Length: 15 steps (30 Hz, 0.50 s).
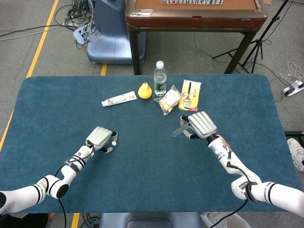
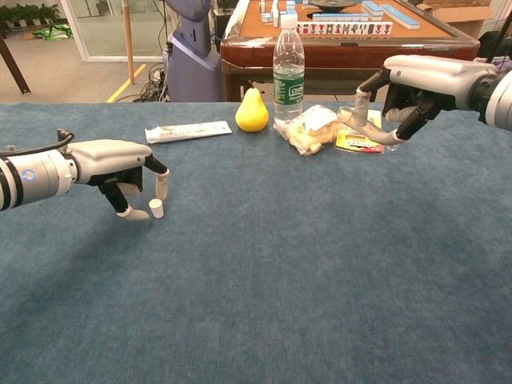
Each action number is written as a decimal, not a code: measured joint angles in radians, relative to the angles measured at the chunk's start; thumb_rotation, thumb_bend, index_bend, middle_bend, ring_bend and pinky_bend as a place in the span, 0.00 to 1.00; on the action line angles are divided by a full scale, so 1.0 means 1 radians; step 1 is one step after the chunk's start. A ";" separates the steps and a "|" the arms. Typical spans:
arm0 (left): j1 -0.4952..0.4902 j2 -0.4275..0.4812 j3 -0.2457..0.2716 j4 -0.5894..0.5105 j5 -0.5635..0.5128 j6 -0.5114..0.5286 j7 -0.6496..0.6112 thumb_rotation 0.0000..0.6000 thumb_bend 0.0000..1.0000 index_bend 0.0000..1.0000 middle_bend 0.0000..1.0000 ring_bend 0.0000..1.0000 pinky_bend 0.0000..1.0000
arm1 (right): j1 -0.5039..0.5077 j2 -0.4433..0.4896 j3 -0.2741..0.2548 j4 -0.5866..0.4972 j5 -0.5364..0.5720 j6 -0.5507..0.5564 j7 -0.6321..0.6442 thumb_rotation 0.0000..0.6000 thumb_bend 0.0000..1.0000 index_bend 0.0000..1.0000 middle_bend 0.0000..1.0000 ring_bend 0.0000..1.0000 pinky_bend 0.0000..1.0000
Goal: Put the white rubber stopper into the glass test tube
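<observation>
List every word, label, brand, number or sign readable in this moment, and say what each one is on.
No text can be read with confidence.
Water bottle: green label with white print, too blurred to read.
Toothpaste tube: printing along it, too small to read.
Yellow card package: dark print, illegible.
Tiles on the wooden table behind: markings on their faces, too small to make out.
Snack bag, pear: no text visible.

- I see the water bottle (image 1: 160, 78) standing at the far middle of the table (image 1: 142, 185).
- Left of it lies the pear (image 1: 145, 90), then the toothpaste tube (image 1: 118, 99).
- The snack bag (image 1: 169, 100) lies just in front of the bottle, the carded pack (image 1: 191, 95) to its right.
- My left hand (image 2: 120, 164) is well nearer and left of the bottle, the stopper (image 2: 156, 208) beside its fingertips.
- My right hand (image 1: 200, 124) holds the test tube (image 1: 179, 130) nearer than the pack.
</observation>
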 measured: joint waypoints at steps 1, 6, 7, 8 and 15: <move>0.000 -0.003 -0.001 0.006 0.002 -0.001 -0.005 1.00 0.21 0.47 1.00 1.00 1.00 | 0.000 0.000 0.000 -0.001 0.001 0.000 -0.001 1.00 0.45 0.89 1.00 1.00 1.00; 0.000 -0.012 -0.007 0.024 0.013 -0.005 -0.029 1.00 0.21 0.48 1.00 1.00 1.00 | 0.001 0.000 0.001 -0.002 0.007 -0.003 -0.006 1.00 0.45 0.89 1.00 1.00 1.00; 0.000 -0.013 -0.008 0.026 0.016 -0.005 -0.033 1.00 0.21 0.49 1.00 1.00 1.00 | 0.001 0.000 0.001 -0.002 0.008 -0.003 -0.007 1.00 0.45 0.89 1.00 1.00 1.00; -0.001 -0.014 -0.009 0.029 0.018 -0.007 -0.037 1.00 0.21 0.49 1.00 1.00 1.00 | 0.001 0.000 0.001 -0.001 0.008 -0.004 -0.007 1.00 0.45 0.89 1.00 1.00 1.00; -0.004 -0.019 -0.014 0.037 0.018 -0.023 -0.047 1.00 0.21 0.50 1.00 1.00 1.00 | 0.001 -0.001 0.001 0.003 0.011 -0.005 -0.005 1.00 0.45 0.89 1.00 1.00 1.00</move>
